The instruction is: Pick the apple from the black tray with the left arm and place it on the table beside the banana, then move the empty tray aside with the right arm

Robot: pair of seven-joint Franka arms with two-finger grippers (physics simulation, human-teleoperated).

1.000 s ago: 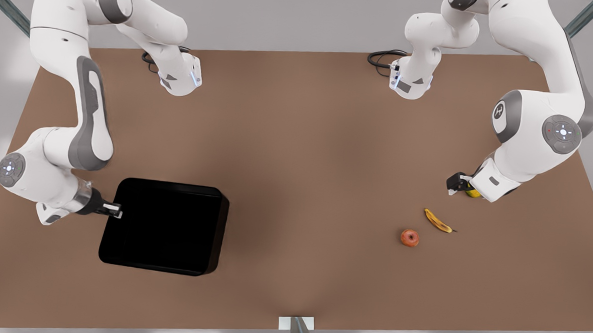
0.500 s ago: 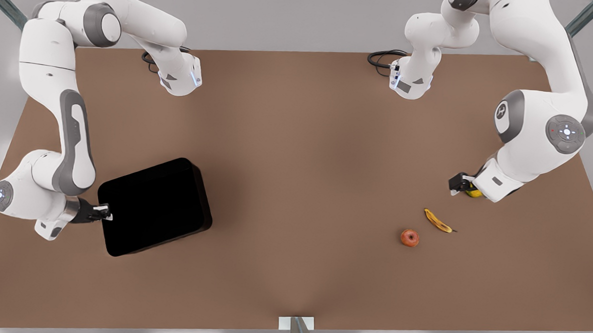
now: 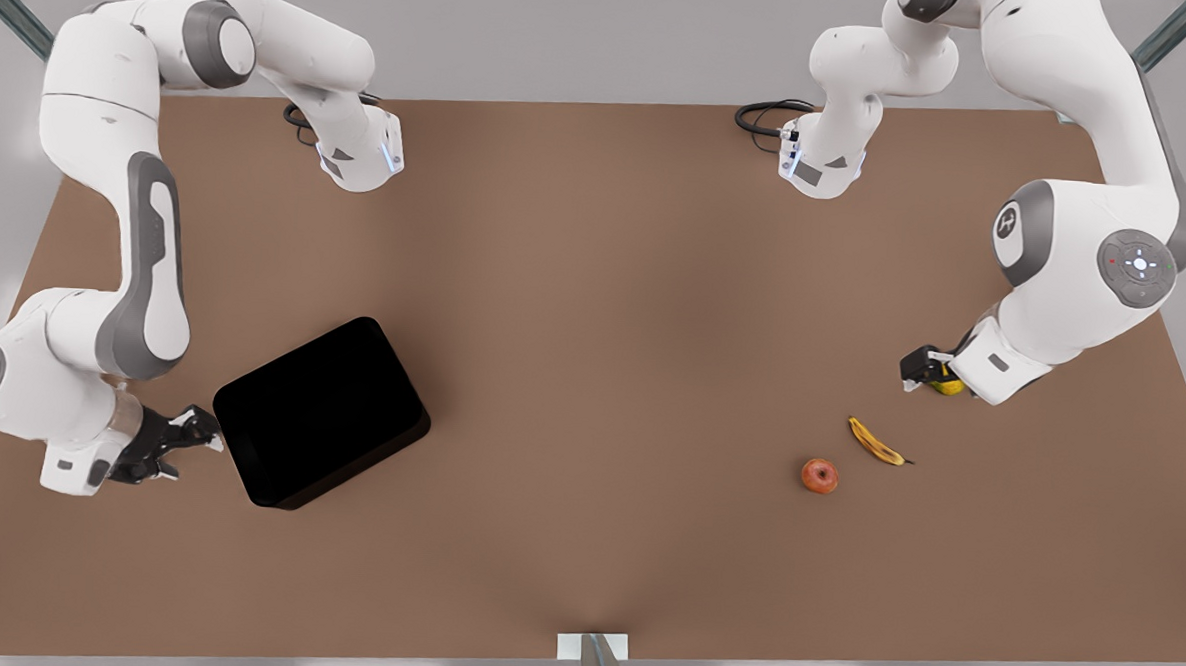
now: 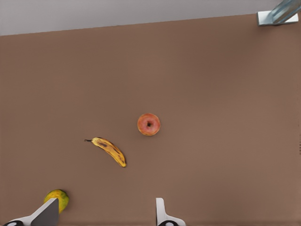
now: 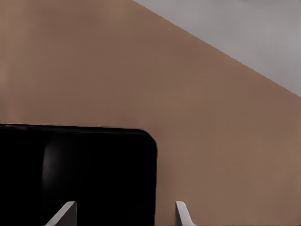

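Note:
The apple [image 3: 820, 475] [image 4: 148, 124] lies on the brown table [image 3: 594, 303], a short way from the banana [image 3: 876, 442] [image 4: 109, 149]. My left gripper [image 3: 918, 370] [image 4: 103, 214] hovers open at the front view's right, back from both fruits, with nothing between its fingers. The black tray [image 3: 321, 411] [image 5: 84, 174] sits empty and turned at an angle at the front view's left. My right gripper [image 3: 186, 433] [image 5: 124, 214] is open just off the tray's edge, not touching it.
A yellow-green round fruit [image 3: 947, 387] [image 4: 59, 197] lies right by the left gripper. Both arm bases [image 3: 361, 153] [image 3: 821, 163] and a cable [image 3: 763, 115] stand at the table's far edge. A metal strut [image 3: 599, 664] sits at the near edge.
The right gripper dragged the tray toward the front view's left and turned it, then let go, opened and drew back. The left arm barely moved.

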